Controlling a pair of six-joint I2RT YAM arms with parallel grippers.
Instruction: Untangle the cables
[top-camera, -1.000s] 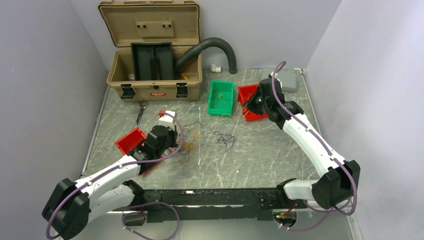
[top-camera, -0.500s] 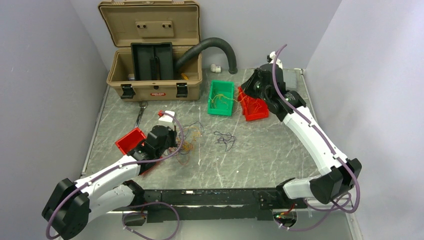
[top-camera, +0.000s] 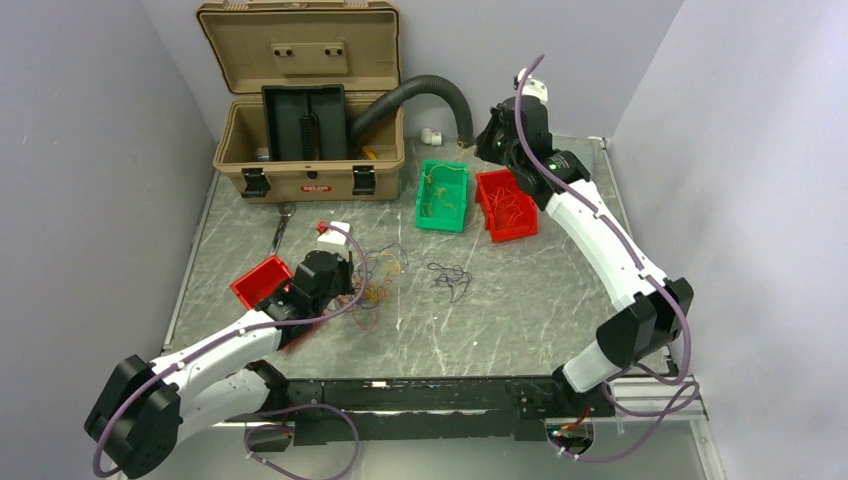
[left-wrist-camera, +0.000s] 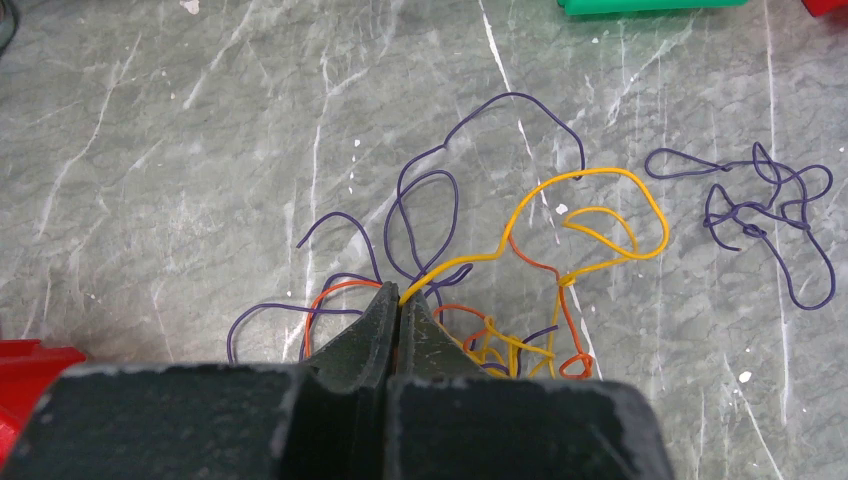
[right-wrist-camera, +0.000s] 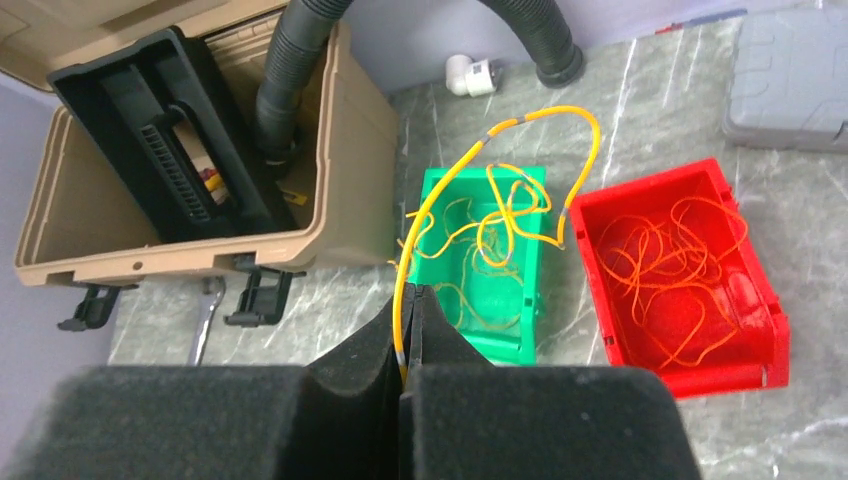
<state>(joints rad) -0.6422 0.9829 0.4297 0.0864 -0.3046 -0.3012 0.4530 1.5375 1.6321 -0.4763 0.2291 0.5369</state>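
Observation:
A tangle of yellow, orange and purple cables (left-wrist-camera: 520, 300) lies on the marble table, left of centre (top-camera: 378, 275). My left gripper (left-wrist-camera: 400, 295) is shut on a yellow strand at the tangle's near edge, low over the table (top-camera: 350, 275). A separate purple cable (left-wrist-camera: 760, 210) lies loose to its right (top-camera: 450, 277). My right gripper (right-wrist-camera: 410, 292) is shut on a long yellow cable (right-wrist-camera: 520, 120) that arcs up and hangs down into the green bin (right-wrist-camera: 480, 178). It is raised at the back, near the hose end (top-camera: 483, 140).
The green bin (top-camera: 443, 228) holds yellow cables and the red bin (top-camera: 520, 236) beside it holds orange ones (right-wrist-camera: 680, 260). An open tan toolbox (top-camera: 310, 170) and a black hose (top-camera: 420, 88) stand at the back. A second red bin (top-camera: 262, 280) sits by the left arm, with a wrench (top-camera: 280, 228) beyond it.
My right arm has risen and moved back, from over the red bin to behind the bins, carrying the yellow cable. The left arm has not moved.

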